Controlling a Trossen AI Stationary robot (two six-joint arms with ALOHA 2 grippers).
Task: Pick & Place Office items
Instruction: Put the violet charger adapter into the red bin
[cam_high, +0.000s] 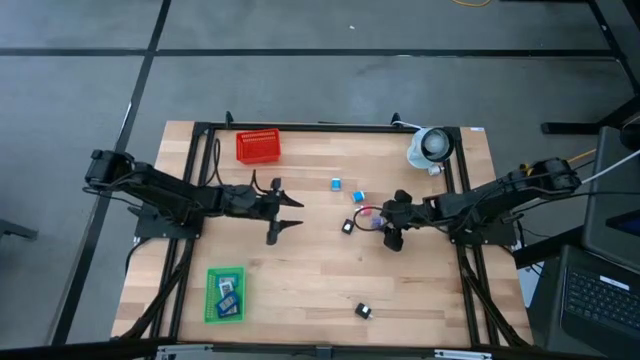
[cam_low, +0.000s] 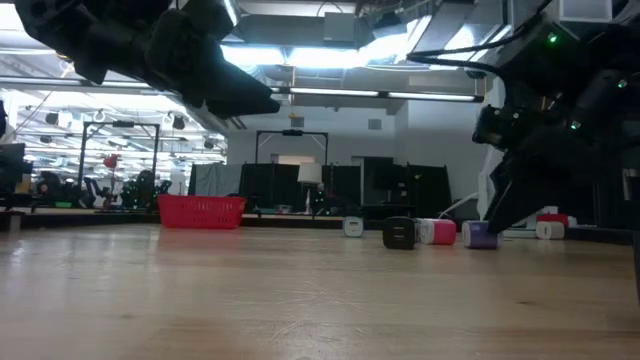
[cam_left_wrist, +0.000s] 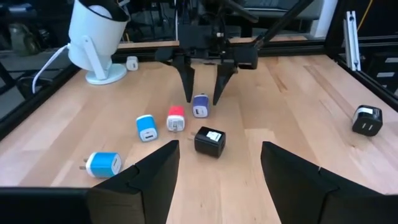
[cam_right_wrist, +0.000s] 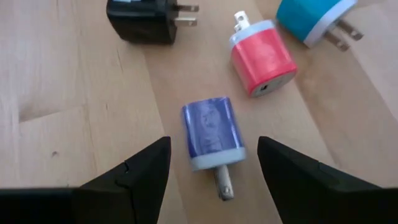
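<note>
On the pale wooden tabletop (cam_high: 300, 280), the right end effector (cam_right_wrist: 211, 165) is lowered over a small purple plug-in charger cube with a pale grey-white end (cam_right_wrist: 211, 134), its two dark fingers (cam_right_wrist: 140, 177) spread apart on either side of the cube and not touching it, so nothing is grasped. In the left wrist view the same purple cube (cam_left_wrist: 200, 106) lies between the tips of the right end effector (cam_left_wrist: 202, 93), which points down at the tabletop. Just beside the purple cube lies a pink-red charger cube with a white face (cam_right_wrist: 262, 57), and near that a black charger cube with metal prongs (cam_right_wrist: 142, 20); a blue and white charger cube (cam_left_wrist: 147, 127) lies next to the pink one, and a second blue and white charger (cam_left_wrist: 102, 163) lies a little apart from them. Another black charger cube (cam_left_wrist: 367, 119) sits well apart from the group, towards the near edge of the tabletop. The left end effector (cam_high: 288, 212) hovers above the middle of the tabletop with its fingers (cam_left_wrist: 140, 180) wide apart and empty, pointing towards the cluster. A red mesh basket (cam_high: 258, 146) stands at the far edge, a flat green tray (cam_high: 224, 293) holding a few small pieces lies near the front left, and a white rounded camera on a stand (cam_high: 430, 147) sits at the far right corner.
</note>
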